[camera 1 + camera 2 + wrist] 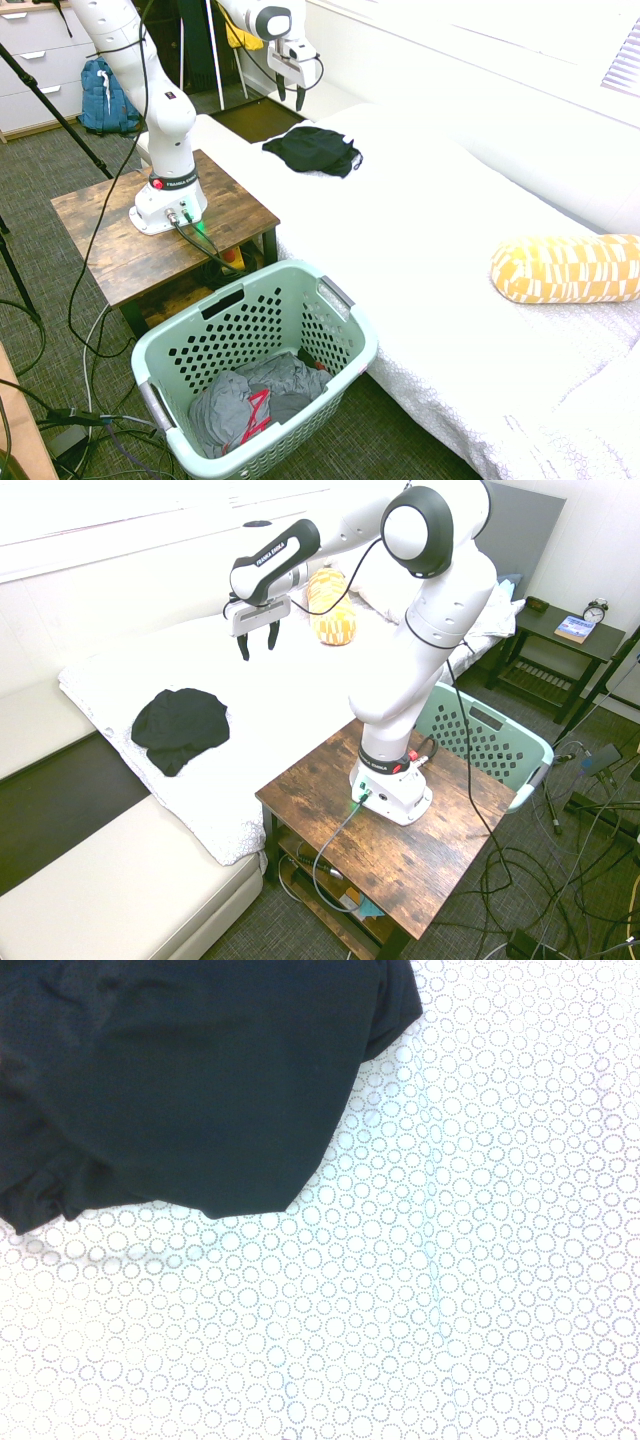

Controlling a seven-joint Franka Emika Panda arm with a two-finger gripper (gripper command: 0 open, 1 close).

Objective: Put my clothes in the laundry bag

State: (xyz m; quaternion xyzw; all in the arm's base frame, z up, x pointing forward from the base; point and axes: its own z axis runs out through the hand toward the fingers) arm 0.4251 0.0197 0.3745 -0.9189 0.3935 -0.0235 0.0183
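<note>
Closest to us, the mint laundry bag (262,372) sits on the floor by the wooden surface (120,235), hard perforated plastic, grey clothes (250,400) already inside. Further back, our black clothes (314,149) lie crumpled on the bed (420,260), soft matte fabric on a dotted white cover. The pincer (257,640) hangs above, spread and empty, so we're pre-grasp. Next we'd shift over the bundle, then drop down.

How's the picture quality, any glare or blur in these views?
First exterior view: the window side is blown out above the bed. Second exterior view: bright wall, sharp black garment. Wrist view: evenly lit and in focus, with the bedspread's ring pattern crisp.
</note>
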